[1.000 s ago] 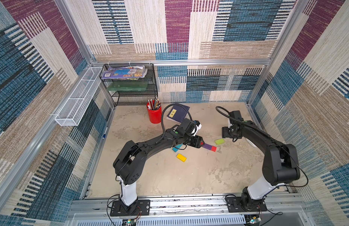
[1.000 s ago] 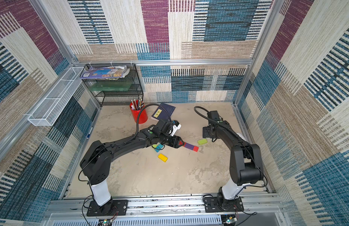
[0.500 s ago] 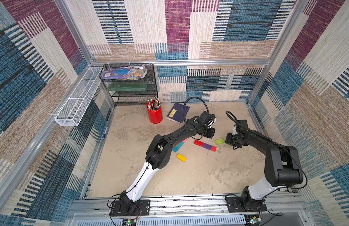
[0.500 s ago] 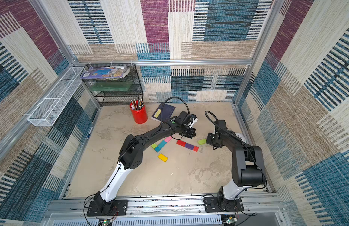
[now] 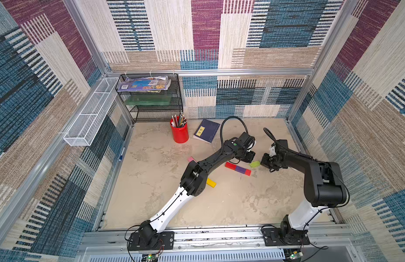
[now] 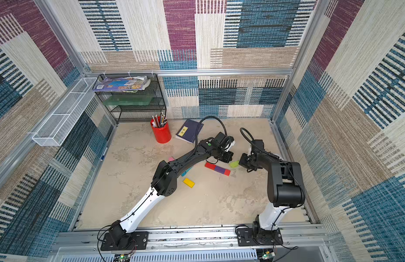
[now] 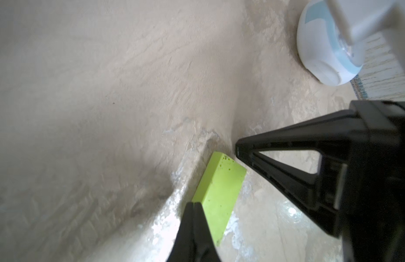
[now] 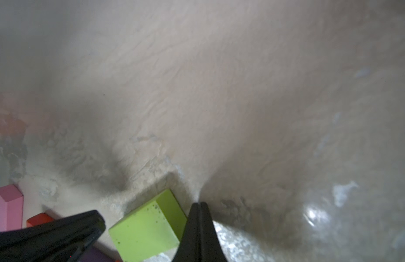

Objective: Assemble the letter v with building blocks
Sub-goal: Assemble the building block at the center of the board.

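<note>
Beige tabletop (image 5: 231, 204) | left gripper (image 7: 193, 205) closed, empty | right gripper (image 8: 199, 204) closed, empty | lime green block (image 5: 254, 163) between them

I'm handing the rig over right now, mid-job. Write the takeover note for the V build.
Left gripper: shut, empty. Right gripper: shut, empty. They flank the lime green block; contact unclear.
Red-purple-red row lies end to end, slanted. Pink block and teal block peek out by the left arm; yellow block lies apart.
Done: one stroke, seemingly.
Left: no V yet; join the remaining blocks.
</note>
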